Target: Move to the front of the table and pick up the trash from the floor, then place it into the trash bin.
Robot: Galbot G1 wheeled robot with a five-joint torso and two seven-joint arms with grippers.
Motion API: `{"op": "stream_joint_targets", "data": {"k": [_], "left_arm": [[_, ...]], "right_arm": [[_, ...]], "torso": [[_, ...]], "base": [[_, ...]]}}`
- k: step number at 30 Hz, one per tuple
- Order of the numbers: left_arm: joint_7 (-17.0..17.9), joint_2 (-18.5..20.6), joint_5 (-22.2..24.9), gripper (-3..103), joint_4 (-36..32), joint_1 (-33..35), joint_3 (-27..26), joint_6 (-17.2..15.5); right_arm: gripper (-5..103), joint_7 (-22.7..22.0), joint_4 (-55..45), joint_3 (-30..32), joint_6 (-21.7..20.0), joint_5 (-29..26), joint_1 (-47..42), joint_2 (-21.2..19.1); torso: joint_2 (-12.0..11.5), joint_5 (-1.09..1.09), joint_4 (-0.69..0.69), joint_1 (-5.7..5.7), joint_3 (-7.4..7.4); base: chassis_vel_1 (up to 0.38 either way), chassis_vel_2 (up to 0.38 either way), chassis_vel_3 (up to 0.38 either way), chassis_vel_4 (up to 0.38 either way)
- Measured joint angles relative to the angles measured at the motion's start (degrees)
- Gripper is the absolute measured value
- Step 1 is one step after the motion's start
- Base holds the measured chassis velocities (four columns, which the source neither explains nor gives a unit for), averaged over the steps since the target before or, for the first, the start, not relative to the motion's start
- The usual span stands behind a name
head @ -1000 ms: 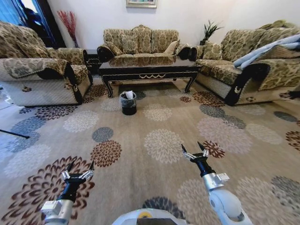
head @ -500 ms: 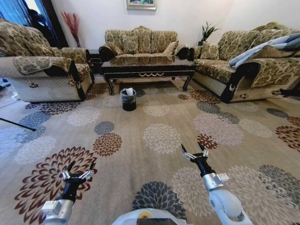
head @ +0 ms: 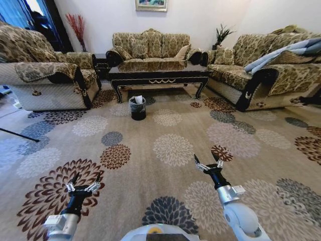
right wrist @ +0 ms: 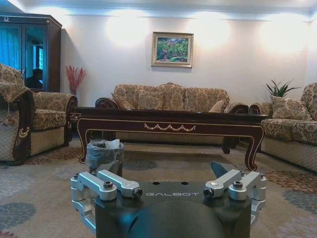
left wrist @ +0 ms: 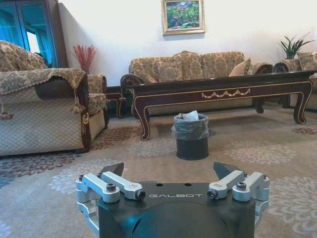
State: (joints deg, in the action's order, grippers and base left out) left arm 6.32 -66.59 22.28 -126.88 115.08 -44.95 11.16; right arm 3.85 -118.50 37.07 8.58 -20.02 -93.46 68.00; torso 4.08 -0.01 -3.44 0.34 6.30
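The table (head: 158, 78) of dark glossy wood stands far ahead, in front of the middle sofa. The black trash bin (head: 137, 108) stands on the floor (head: 165, 170) just before the table's left end, and a white crumpled piece sticks out of its liner. I cannot make out any trash lying on the carpet. My left gripper (head: 87, 176) and right gripper (head: 204, 158) hover low over the carpet near me, both open and holding nothing. The left wrist view has the left gripper (left wrist: 169, 168), trash bin (left wrist: 191, 136) and table (left wrist: 223, 89). The right wrist view has the right gripper (right wrist: 161, 169), trash bin (right wrist: 105, 156) and table (right wrist: 168, 126).
Patterned sofas flank the carpet: one on the left (head: 45, 75), one behind the table (head: 150, 46), one on the right (head: 271, 70) with a blue cloth over it. A thin dark rod (head: 15, 133) lies at the left edge. Wide open carpet separates me from the table.
The whole head view has shifted, so the camera moved; table and bin now sit slightly smaller in it. Both grippers keep the same open pose.
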Motion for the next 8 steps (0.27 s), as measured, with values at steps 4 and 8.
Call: {"op": "stream_joint_targets", "data": {"k": [4,8], "left_arm": [[0.0,0.0,0.0,100,0.0,0.0,0.0,0.0],[0.0,0.0,0.0,100,0.0,0.0,0.0,0.0]], "right_arm": [[100,0.0,0.0,0.0,0.0,0.0,0.0,0.0],[100,0.0,0.0,0.0,0.0,0.0,0.0,0.0]], "torso": [[1.05,0.0,0.0,0.19,0.84],[1.87,0.0,0.0,0.38,1.51]], "base": [[0.0,0.0,0.0,0.0],[0.0,0.0,0.0,0.0]]}}
